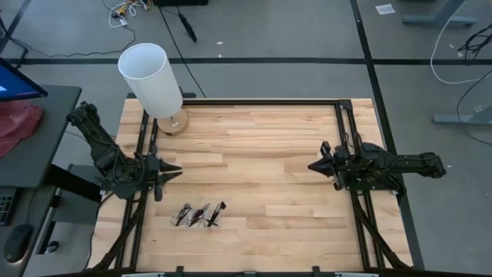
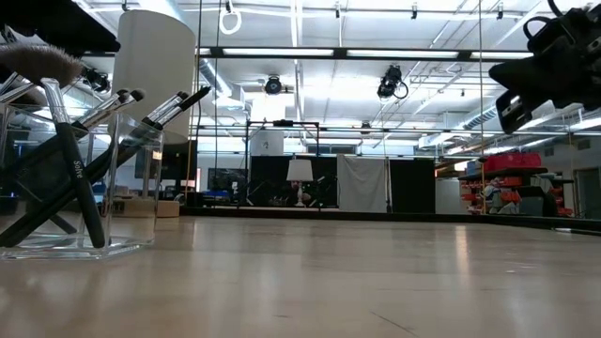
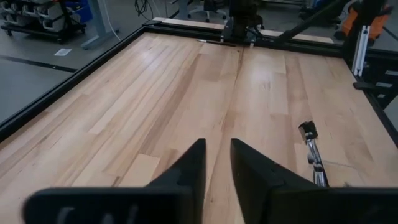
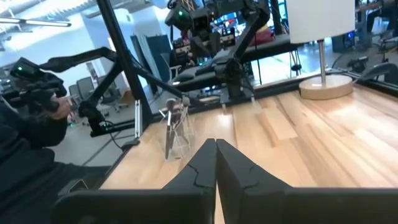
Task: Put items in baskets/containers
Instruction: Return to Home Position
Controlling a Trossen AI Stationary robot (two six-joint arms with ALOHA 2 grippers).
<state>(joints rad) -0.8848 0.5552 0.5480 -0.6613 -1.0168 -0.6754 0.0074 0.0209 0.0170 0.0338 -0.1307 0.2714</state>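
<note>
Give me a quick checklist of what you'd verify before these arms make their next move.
1. Left gripper empty: ok, fingers slightly apart with nothing between them.
2. Right gripper empty: ok, fingers shut on nothing.
3. Brushes inside the clear organizer: ok, they lean inside it.
4. No stray brush on the table: ok, none seen loose from above.
5. Both grippers apart from the lamp and the clear organizer: ok.
</note>
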